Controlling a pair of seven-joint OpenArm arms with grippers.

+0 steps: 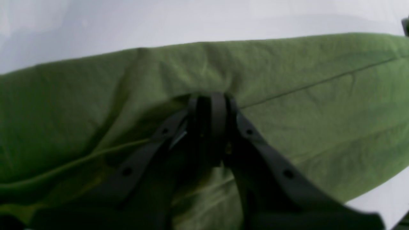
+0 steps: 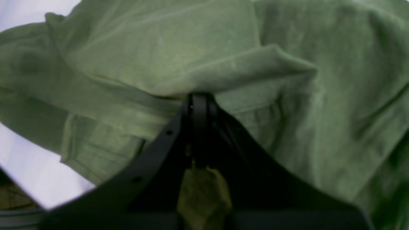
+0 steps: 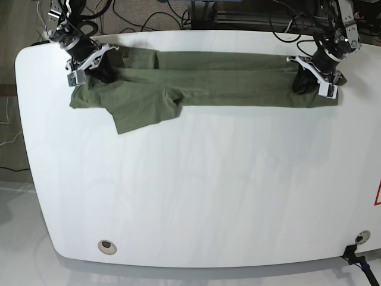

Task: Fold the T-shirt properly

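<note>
Base view: I see the T-shirt stretched long on the white surface. My left fingers and right fingers pinch its two ends.

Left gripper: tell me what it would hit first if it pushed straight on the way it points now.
The left gripper is already shut on the T-shirt, so the cloth it pinches comes first. Just past the shirt's far edge lies the bare white table; depth is hard to judge there.

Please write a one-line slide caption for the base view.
Both grippers pinch opposite ends of the olive-green T-shirt, stretched along the white table's far edge.
</note>
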